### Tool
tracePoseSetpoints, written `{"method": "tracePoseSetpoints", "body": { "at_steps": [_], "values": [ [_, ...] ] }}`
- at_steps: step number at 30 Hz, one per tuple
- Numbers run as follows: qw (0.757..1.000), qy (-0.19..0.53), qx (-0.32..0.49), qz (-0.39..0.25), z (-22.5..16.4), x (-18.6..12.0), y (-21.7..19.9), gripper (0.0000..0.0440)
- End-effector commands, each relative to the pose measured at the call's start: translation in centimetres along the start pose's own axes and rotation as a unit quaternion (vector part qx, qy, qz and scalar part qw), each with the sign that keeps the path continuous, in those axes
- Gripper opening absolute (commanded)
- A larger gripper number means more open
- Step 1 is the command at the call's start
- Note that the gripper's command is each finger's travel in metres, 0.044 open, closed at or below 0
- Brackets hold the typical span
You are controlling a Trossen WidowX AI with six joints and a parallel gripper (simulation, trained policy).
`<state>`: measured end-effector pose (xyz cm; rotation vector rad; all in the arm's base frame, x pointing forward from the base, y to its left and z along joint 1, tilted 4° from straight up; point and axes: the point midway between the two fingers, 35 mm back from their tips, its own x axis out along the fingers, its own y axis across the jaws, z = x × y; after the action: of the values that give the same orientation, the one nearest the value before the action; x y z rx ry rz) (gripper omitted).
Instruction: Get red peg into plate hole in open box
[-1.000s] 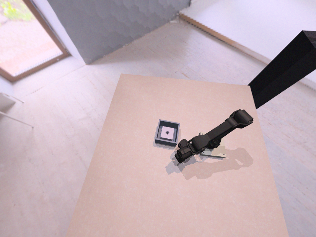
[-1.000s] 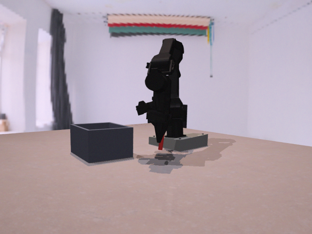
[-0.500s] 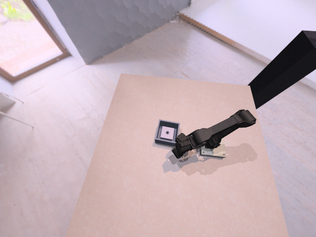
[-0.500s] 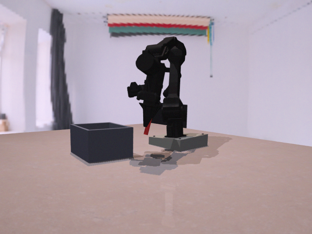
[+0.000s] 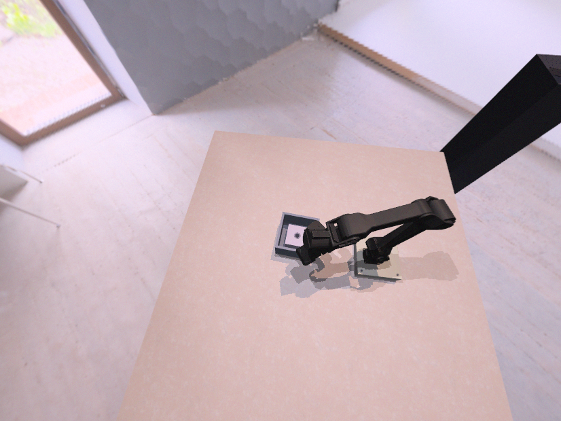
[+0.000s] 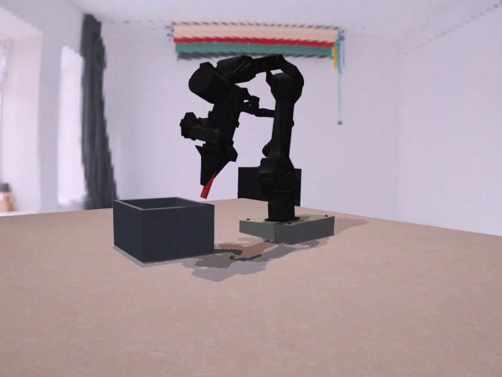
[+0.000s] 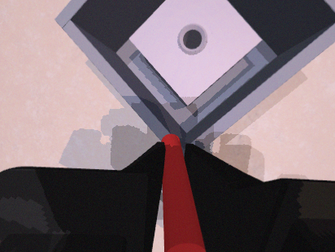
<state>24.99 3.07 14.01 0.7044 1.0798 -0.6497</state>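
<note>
"What do you have in the hand (image 5: 312, 244) (image 6: 207, 182) (image 7: 175, 144)?"

"I've got the red peg (image 6: 206, 190) (image 7: 179, 195). The fingers are closed in on it, one on either side, with only a narrow spread between them."

"Is it straight?"

"No, it leans. In the exterior view I see its lower end poking out below the fingertips, slanting toward the side where the box (image 5: 279, 231) (image 6: 174, 231) (image 7: 87, 49) stands. It's up in the air, with that end a bit higher than the rim."

"Is it over the box?"

"Near it. My wrist view puts the peg's tip by the box's nearest corner, but I can't tell whether it's past the wall. From the top, the arm (image 5: 389, 219) (image 6: 284, 117) hides the peg from me."

"And the hole (image 5: 297, 235) (image 7: 192, 39)?"

"I can see it, dark and ringed, in the pale plate (image 5: 291, 231) (image 7: 191, 73) at the bottom. The peg isn't in it; the box is open and upright on the worktop (image 5: 272, 339) (image 6: 259, 324) (image 7: 32, 102)."

"Where's the arm standing?"

"On its grey-green base block (image 5: 392, 271) (image 6: 308, 233), apart from the box. I have it bent over, reaching out toward the box, with the fingers angled down."

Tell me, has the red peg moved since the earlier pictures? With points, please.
Yes: in the exterior view, the red peg (image 6: 206, 189) (image 7: 179, 195) has risen and come closer to the box (image 6: 174, 233) (image 7: 93, 69).
</note>
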Motion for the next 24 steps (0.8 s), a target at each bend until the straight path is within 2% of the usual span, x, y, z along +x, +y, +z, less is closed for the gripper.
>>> {"method": "tracePoseSetpoints", "body": {
  "at_steps": [1, 24],
  "values": [
    [1.0, -0.006, 0.009, -0.001, 1.4, 0.2, 0.1, 0.0],
    [0.997, -0.01, 0.076, -0.016, 7.6, 3.9, -0.8, 0.0009]
  ]
}}
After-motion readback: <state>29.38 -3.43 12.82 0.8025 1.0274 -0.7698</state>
